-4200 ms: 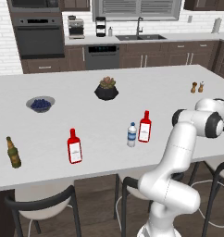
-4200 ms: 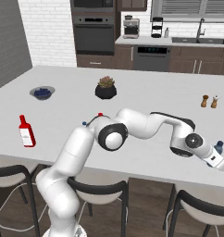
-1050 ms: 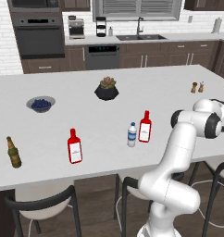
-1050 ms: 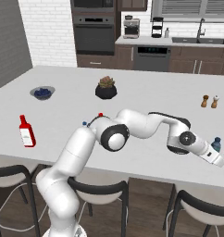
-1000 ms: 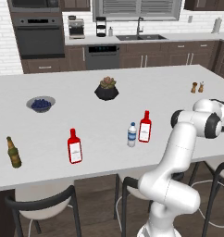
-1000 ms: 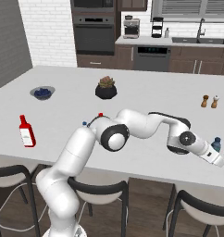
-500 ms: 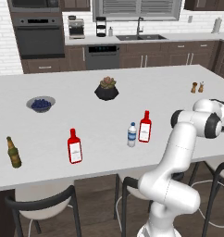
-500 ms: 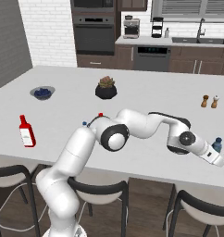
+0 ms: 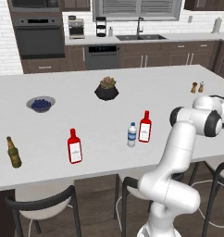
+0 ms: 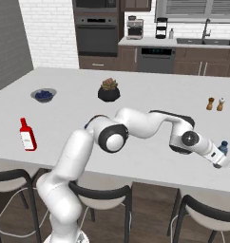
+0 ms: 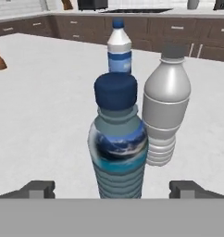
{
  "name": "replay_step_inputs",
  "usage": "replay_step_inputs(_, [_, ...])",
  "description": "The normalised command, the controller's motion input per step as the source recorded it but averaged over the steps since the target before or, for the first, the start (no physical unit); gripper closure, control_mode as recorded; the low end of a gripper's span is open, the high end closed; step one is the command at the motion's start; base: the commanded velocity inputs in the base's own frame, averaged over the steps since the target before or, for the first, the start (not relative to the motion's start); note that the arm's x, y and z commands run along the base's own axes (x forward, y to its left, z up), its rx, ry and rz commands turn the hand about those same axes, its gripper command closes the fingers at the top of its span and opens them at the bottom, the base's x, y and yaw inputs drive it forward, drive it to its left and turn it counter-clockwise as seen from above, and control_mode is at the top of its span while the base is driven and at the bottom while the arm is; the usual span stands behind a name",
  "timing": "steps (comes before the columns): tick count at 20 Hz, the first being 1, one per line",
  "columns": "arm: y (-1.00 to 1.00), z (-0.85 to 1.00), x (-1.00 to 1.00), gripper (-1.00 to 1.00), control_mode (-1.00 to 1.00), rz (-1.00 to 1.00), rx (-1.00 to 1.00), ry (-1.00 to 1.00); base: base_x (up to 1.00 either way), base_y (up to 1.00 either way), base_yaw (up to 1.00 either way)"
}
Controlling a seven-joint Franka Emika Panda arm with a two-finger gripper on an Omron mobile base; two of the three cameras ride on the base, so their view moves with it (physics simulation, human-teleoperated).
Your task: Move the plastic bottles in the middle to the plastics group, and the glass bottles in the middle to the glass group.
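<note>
In the hand view the blue-teal plastic bottle (image 11: 117, 148) stands upright on the counter between the fingertips of my gripper (image 11: 113, 190), which is open with a gap on each side. Behind it stand a grey bottle (image 11: 165, 115) and a blue-capped, blue-labelled bottle (image 11: 119, 51). The right base view shows my gripper (image 10: 223, 159) at the counter's right end by that blue-teal bottle (image 10: 223, 147). In the middle, a clear plastic bottle (image 9: 131, 134) stands next to a red glass bottle (image 9: 145, 127). At the left stand another red bottle (image 9: 74, 146) and an olive-brown bottle (image 9: 12, 152).
A potted plant (image 9: 107, 89) and a bowl of blueberries (image 9: 40, 103) sit farther back on the white counter (image 9: 100, 115). Salt and pepper shakers (image 9: 197, 86) stand at the back right. Stools (image 10: 102, 194) line the near edge.
My gripper has edged in around the blue-teal bottle, which stays standing by the grey bottle. The arm has barely moved.
</note>
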Motion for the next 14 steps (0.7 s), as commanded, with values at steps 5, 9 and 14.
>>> replay_step_inputs(5, [0.23, 0.58, -0.06, -1.00, -1.00, 0.00, -0.01, -0.02, 0.00, 0.00, 0.00])
replay_step_inputs(9, [0.27, 0.58, -0.29, -1.00, -1.00, 0.00, -0.02, 0.00, 0.00, 0.00, 0.00])
replay_step_inputs(14, [0.18, 0.59, -0.32, -1.00, -1.00, 0.04, 0.00, -0.03, 0.00, 0.00, 0.00])
